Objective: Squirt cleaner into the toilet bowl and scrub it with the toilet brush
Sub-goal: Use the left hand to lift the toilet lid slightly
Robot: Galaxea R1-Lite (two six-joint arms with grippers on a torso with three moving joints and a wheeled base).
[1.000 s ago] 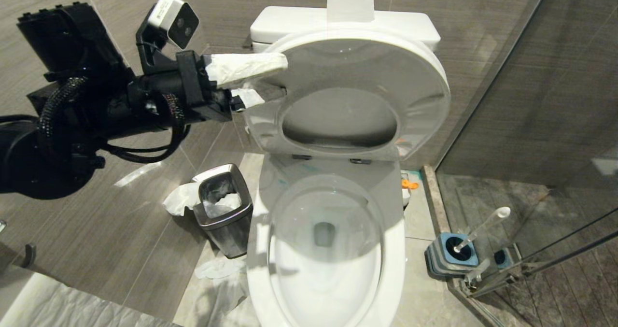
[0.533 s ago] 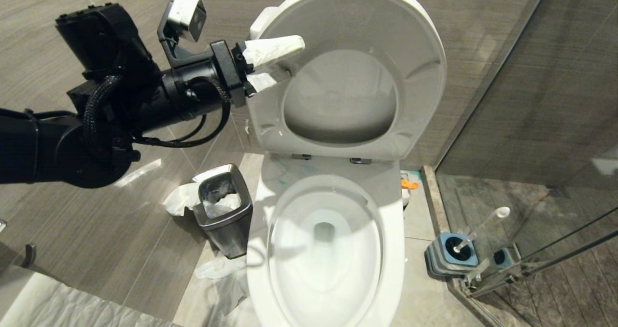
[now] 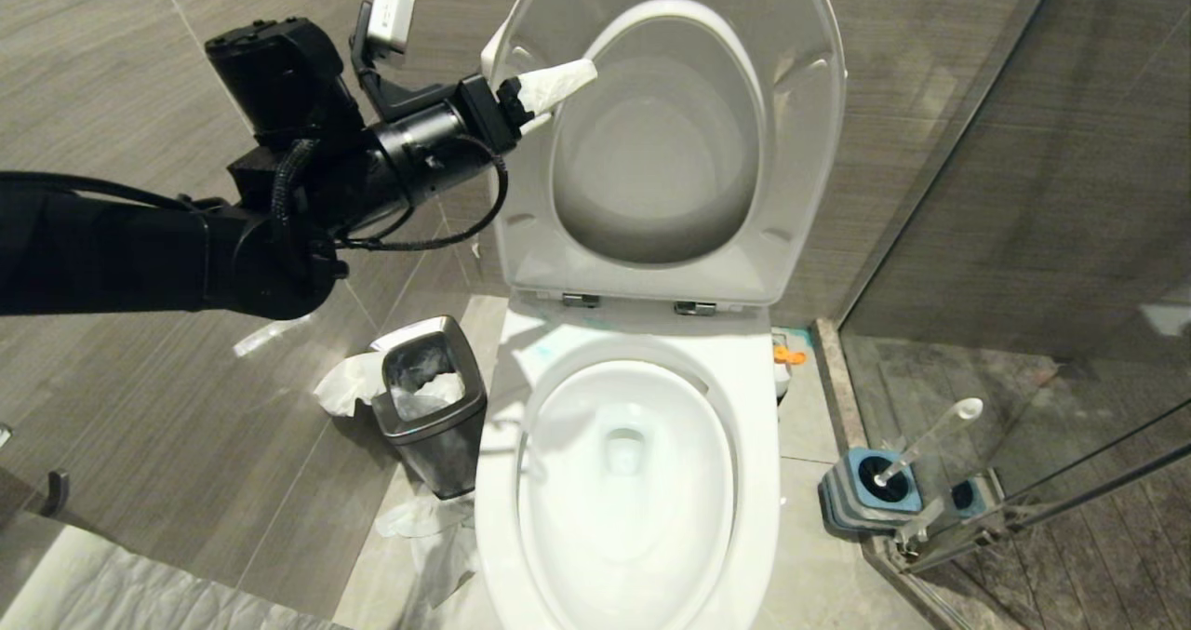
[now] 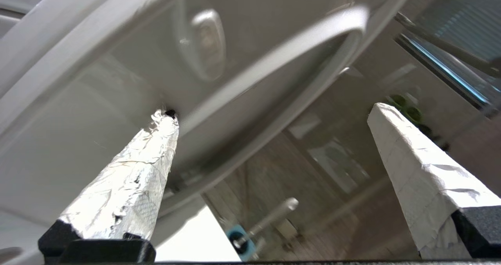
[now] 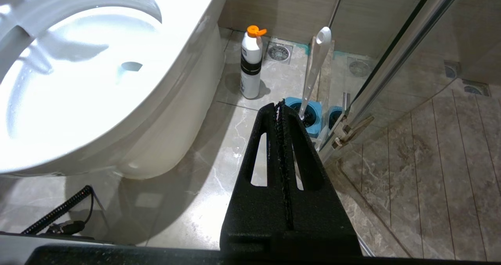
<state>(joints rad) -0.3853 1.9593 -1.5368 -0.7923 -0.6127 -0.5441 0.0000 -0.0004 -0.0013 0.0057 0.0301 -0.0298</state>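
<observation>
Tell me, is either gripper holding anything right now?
Nothing is held. The left gripper is open, one finger pushing against the raised toilet seat; the right gripper is shut and empty.

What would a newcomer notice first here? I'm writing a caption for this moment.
The white seat and lid standing raised at the back of the toilet bowl, with the open left gripper against their left edge. Next, the toilet brush in its blue holder on the floor to the right.

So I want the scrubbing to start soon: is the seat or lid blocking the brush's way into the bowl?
No. The seat and lid stand raised, so the toilet bowl is open. The toilet brush sits in its holder to the right; nothing visible lies between them.
</observation>
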